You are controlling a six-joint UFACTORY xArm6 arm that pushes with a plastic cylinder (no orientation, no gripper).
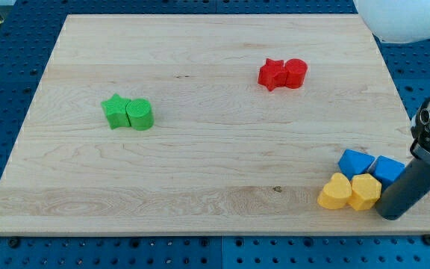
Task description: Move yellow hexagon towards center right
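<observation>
The yellow hexagon (365, 191) lies near the board's bottom right corner, touching a yellow heart-shaped block (335, 192) on its left. Two blue blocks sit just above it: one (355, 162) at the upper left and one (387, 169) at the upper right. My tip (391, 213) is at the end of the dark rod, just right of and slightly below the yellow hexagon, very close to it or touching it.
A red star (272, 74) and a red round block (295, 72) touch each other at the view's upper middle right. A green star (115, 111) and a green round block (139, 114) touch at the left. The board's bottom edge is close to the yellow blocks.
</observation>
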